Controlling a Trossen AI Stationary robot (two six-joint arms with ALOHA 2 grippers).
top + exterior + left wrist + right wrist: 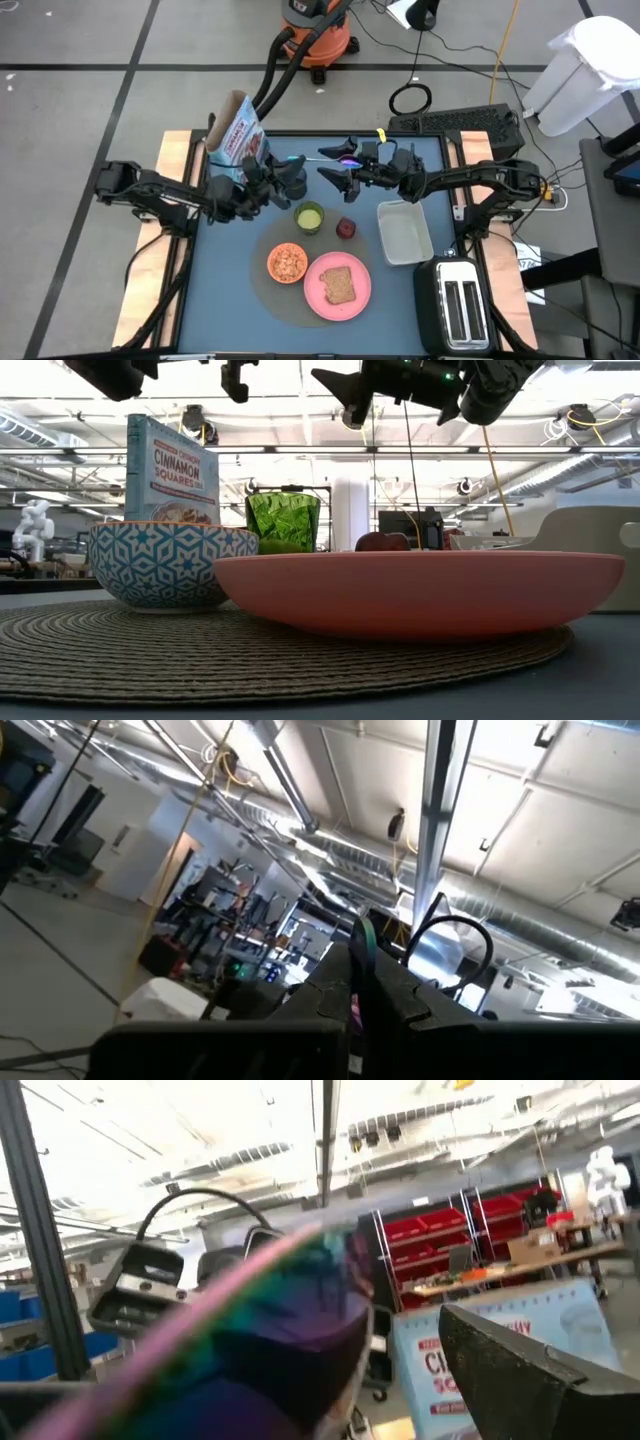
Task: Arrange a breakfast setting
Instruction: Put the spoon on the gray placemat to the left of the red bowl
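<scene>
1. You're in the middle of the spoon step: the purple spoon (335, 155) hangs in the air above the back of the surface (420, 290), between your two arms.
2. Your left pincer (300, 160) is pressed together on the spoon's handle end; your right pincer (338, 175) stands spread at the bowl end, and I can't tell whether it touches.
3. Down on the grey mat (262, 262) sit the pink plate (357, 292) with its toast slice (339, 285) and the small orange bowl (287, 263).
4. The green cup (309, 216) stands at the mat's back edge, the dark red fruit (346, 229) just beside it, the cereal box (236, 135) at the back left.
5. My read for the next move: get one firm hold on the spoon, let go with the other pincer, then lower it next to the plate without clipping the cup.
</scene>
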